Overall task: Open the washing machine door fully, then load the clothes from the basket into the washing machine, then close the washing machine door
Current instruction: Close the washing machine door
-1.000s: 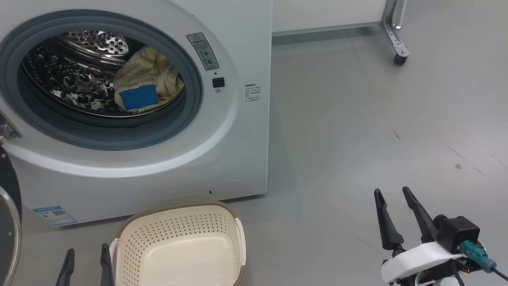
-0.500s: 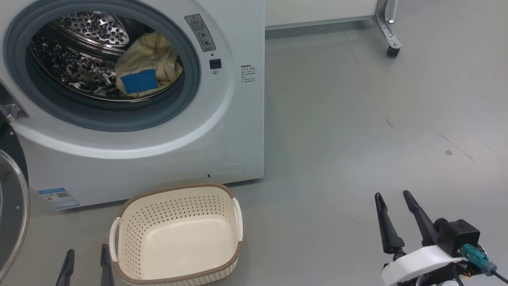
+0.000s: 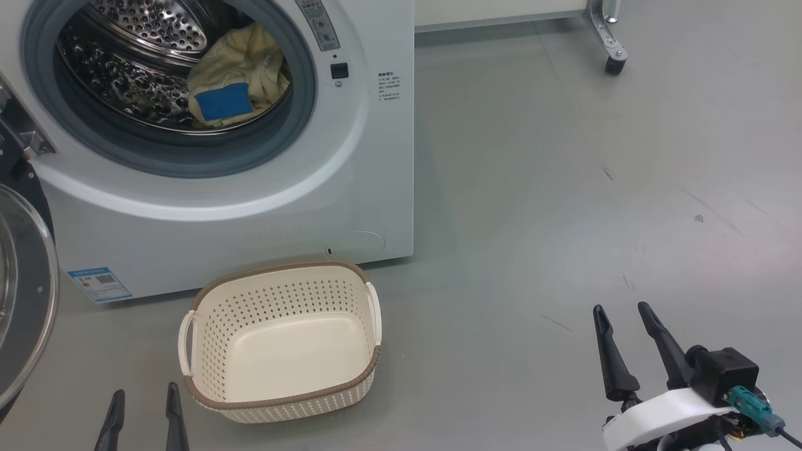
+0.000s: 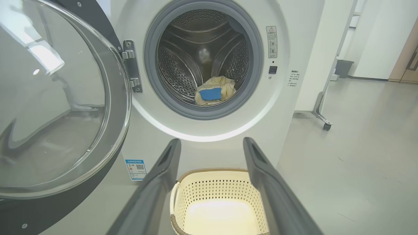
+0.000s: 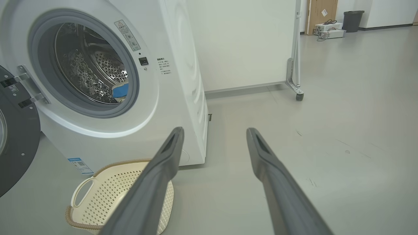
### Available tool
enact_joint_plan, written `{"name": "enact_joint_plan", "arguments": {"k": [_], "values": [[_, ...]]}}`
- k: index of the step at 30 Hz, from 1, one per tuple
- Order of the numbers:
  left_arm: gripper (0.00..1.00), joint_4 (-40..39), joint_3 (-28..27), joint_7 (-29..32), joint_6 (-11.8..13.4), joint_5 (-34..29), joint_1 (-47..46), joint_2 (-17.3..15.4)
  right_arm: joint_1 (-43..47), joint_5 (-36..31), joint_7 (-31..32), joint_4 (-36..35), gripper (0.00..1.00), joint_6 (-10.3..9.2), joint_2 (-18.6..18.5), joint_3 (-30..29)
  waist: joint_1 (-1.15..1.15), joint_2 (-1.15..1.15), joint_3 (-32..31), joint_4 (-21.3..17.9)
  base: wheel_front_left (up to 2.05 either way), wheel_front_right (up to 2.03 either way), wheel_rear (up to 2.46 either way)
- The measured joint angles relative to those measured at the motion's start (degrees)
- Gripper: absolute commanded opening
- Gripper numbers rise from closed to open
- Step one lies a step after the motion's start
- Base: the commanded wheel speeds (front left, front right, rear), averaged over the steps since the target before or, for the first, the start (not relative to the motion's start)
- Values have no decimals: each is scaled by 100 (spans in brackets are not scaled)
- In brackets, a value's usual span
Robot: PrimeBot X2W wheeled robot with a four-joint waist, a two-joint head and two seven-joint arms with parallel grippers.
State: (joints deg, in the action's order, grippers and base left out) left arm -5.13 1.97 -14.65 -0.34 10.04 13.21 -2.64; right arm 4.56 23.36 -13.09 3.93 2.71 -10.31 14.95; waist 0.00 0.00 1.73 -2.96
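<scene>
**Basket empty, door wide open: closing is the step in hand**

Head view: the washing machine [image 3: 250,207] shows its round opening uncovered. The clothes [image 3: 235,75], pale yellow with a blue piece in front, lie inside its drum [image 3: 113,81], low and toward the opening's right side. The washing machine door [image 3: 28,294] hangs open at the machine's left side. The basket [image 3: 279,269] sits on the floor [image 3: 564,188] just in front of the machine, with nothing in it. The left gripper [image 3: 145,396] is in front of the machine, just beside the basket, fingers apart and empty. The right gripper [image 3: 621,310] is well off the machine's right side, fingers also apart and empty.

Left wrist view: this looks straight at the machine's front. The door's glass bowl stands left of the opening, hung on a metal hinge [image 4: 132,65] fixed to the machine's face. The spread fingers frame the basket below the opening.

Right wrist view: the machine is seen from off its right front corner, and the blue piece shows in the drum. The spread fingers point at the floor to the machine's right.

Loading looks finished, so the door remains. The left gripper is nearer, so it likely needs to reach the door's free edge and push it round toward the opening until it latches. The clothes lie close to the gasket [image 3: 188,160], so it is worth checking that nothing gets trapped.
</scene>
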Motion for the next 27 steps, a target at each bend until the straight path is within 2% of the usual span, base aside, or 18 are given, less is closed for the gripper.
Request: {"name": "enact_joint_plan", "arguments": {"k": [20,27], "values": [[100,-11,58,0,103,0,21,0,0,-14,-1,-66,100,-75,-40,7,0,0,2,103,-26,26,0],[100,1,191,0,103,0,15,1,29,-37,-2,-102,100,-126,-73,-33,0,0,-24,268,0,0,0]]}}
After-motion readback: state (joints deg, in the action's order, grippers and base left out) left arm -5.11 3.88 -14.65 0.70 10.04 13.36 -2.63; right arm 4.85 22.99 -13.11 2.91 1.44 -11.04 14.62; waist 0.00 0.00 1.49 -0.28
